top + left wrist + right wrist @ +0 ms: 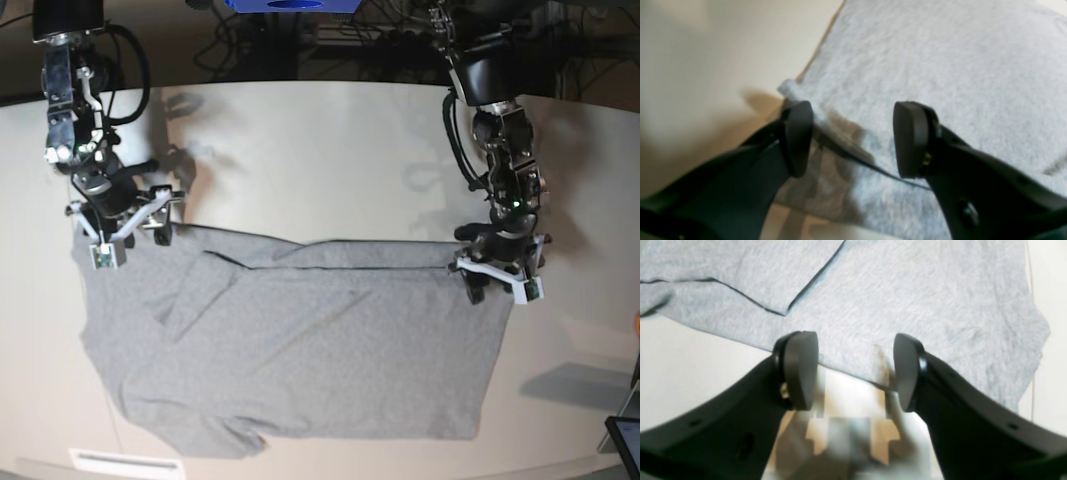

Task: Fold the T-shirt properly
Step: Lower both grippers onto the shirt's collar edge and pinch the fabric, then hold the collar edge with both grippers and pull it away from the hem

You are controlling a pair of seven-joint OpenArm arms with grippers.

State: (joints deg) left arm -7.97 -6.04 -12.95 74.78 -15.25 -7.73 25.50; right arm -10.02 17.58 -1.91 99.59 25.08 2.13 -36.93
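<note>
Looking through the left wrist view first, the left gripper (853, 140) stands with its jaws wide apart and nothing between them, poised over a corner of the T-shirt (940, 83); one pad sits just beside the rolled edge of the cloth, the other over the fabric itself.

Next, the right wrist view shows the right gripper (855, 371) likewise spread wide and empty, straddling the shirt's edge where grey cloth gives way to the pale table (690, 366). A folded flap with a dark seam line lies further into the shirt from that edge.

From the base view, the shirt lies spread flat on the table, and each gripper hovers at one end of the shirt's far edge, well apart from the other.

To do this step well, I judge both arms should drop together, catch that far edge cleanly with a pad on each side of the cloth, and pinch only once the fabric sits well between the pads, keeping the edge taut between them.
</note>
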